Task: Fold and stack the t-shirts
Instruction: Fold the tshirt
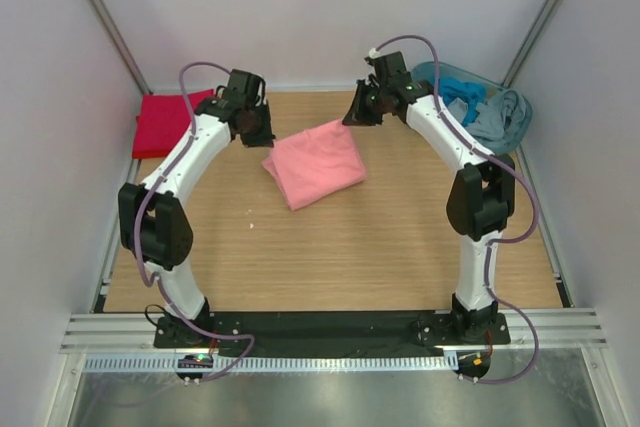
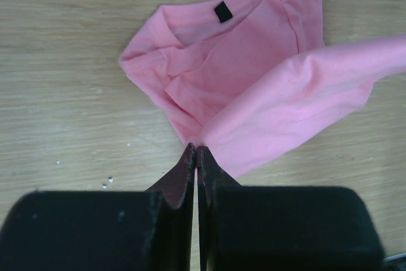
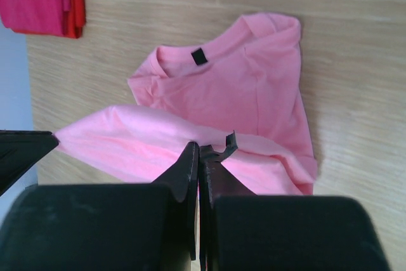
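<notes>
From above, the salmon-pink soft cloth t-shirt (image 1: 318, 164) lies smooth, its far edge held up, in the middle of the pale wooden desk (image 1: 350, 247). The left hand (image 1: 262, 137) is at its far-left corner and the right hand (image 1: 358, 115) at its far-right corner. The bright red folded t-shirt (image 1: 165, 123) sits in the far-left corner, well apart. A teal plastic bin (image 1: 450, 75) of blue-grey cloth stands far right.

The left wrist view shows the left hand (image 2: 195, 152) pinched together on a lifted pink fold. The small dark neck label (image 2: 222, 11) faces up.

The right wrist view shows the right hand (image 3: 198, 152) likewise clamped on raised pink cloth.
</notes>
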`<state>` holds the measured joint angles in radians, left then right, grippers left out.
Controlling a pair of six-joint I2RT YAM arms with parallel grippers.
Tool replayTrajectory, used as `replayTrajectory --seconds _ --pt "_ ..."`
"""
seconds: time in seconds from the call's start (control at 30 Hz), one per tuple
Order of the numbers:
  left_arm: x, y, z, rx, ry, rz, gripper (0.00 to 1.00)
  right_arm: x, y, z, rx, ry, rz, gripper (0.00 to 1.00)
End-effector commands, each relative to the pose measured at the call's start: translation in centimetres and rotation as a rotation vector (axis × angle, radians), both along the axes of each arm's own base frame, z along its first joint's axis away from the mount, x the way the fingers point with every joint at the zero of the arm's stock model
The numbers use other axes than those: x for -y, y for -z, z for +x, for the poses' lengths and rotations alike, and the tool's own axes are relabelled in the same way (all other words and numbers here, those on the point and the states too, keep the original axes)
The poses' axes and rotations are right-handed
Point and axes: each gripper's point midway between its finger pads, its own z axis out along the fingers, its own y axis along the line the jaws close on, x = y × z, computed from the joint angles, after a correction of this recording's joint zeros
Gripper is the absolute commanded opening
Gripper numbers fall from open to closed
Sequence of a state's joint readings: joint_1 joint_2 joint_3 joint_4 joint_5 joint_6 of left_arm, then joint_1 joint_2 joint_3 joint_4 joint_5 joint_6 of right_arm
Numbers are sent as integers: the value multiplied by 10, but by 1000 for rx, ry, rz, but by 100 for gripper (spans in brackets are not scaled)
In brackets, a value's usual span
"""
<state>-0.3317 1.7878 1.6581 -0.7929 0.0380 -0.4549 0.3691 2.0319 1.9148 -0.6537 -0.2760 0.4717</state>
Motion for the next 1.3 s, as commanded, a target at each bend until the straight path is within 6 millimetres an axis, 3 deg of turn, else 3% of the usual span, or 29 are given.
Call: replayTrajectory --seconds 0.0,0.13,0.43,0.5,0.73,0.97,1.1,1.27 --pt "-8 -3 20 27 -18 18 0 -16 -32 35 147 6 86 1" --pt "-15 1 32 27 -39 11 0 -23 -17 47 130 14 110 1" --pt "-38 41 63 -28 -98 3 0 -42 9 73 146 7 179 1" --pt "-40 54 68 -55 -107 -2 0 -44 24 79 131 12 179 1" --pt "-52 81 89 -75 -128 -33 0 -47 36 104 164 44 187 1" --pt "-45 84 124 -43 -132 -73 0 -38 30 121 205 86 192 1" --pt "-40 66 146 16 -138 -106 0 -24 24 126 228 126 173 1" --pt "-33 74 163 28 -150 -151 0 -8 35 137 221 178 176 1"
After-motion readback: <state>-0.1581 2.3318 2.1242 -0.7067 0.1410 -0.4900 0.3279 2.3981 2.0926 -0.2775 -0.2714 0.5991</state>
